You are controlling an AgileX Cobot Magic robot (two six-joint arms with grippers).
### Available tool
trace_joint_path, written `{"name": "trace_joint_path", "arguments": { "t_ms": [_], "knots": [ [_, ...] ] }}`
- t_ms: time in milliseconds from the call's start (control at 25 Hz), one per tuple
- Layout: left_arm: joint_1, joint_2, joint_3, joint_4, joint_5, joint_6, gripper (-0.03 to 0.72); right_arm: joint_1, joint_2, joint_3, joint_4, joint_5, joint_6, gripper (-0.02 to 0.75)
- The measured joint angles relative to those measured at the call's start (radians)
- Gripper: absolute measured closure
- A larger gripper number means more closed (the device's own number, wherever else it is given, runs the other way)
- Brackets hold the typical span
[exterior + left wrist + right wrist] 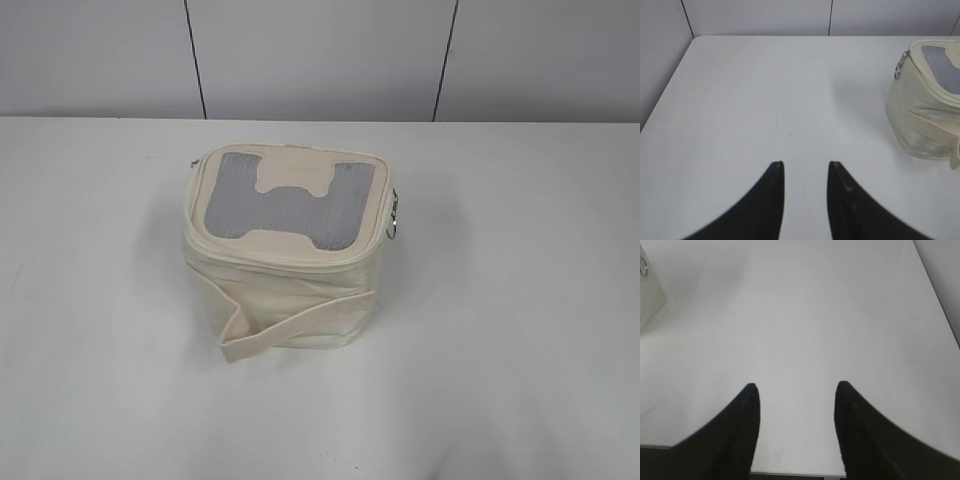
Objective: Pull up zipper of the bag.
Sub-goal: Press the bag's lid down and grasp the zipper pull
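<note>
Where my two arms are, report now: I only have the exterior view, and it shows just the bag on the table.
Observer: The left gripper hangs open over bare table, holding nothing.
Operator: Say what lies ahead of it.
Observer: The bag sits ahead and to the right of it, well apart.
Operator: Now the right side.
Observer: The right gripper is open too; only a corner of the bag shows at the upper left edge of its wrist view.
</note>
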Motion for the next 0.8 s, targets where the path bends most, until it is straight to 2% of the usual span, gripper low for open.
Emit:
{"name": "trace_joint_path", "arguments": {
  "t_ms": [800],
  "knots": [
    [0.000, 0.000, 0.000, 0.000, 0.000, 0.000, 0.460, 0.000, 0.000, 0.000, 0.002, 0.000, 0.000, 0.346]
  ]
}}
